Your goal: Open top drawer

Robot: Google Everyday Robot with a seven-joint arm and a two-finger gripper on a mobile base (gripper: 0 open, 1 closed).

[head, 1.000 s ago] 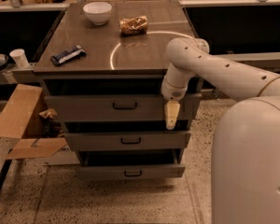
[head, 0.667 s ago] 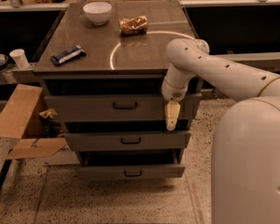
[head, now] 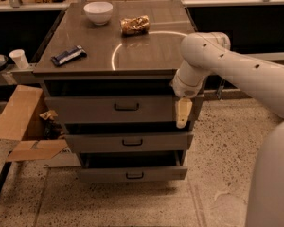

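The top drawer (head: pixel 85 109) is the widest grey front of the cabinet, just below the tabletop, with a small black bar handle (head: pixel 127 107) at its centre. A dark gap shows above its front. My gripper (head: pixel 182 113) hangs pointing down in front of the drawer's right end, well to the right of the handle and not touching it. The white arm (head: pixel 213 56) reaches in from the right.
Two shorter drawer fronts, middle (head: pixel 132 142) and bottom (head: pixel 134 174), sit below. On the tabletop (head: pixel 146 51) are a white bowl (head: pixel 98 12), a snack bag (head: pixel 135 25) and a dark bar (head: pixel 68 55). A cardboard box (head: pixel 19 122) and a white cup (head: pixel 20 58) stand at left.
My gripper and arm have shifted slightly to the right, away from the handle. The drawers have not moved.
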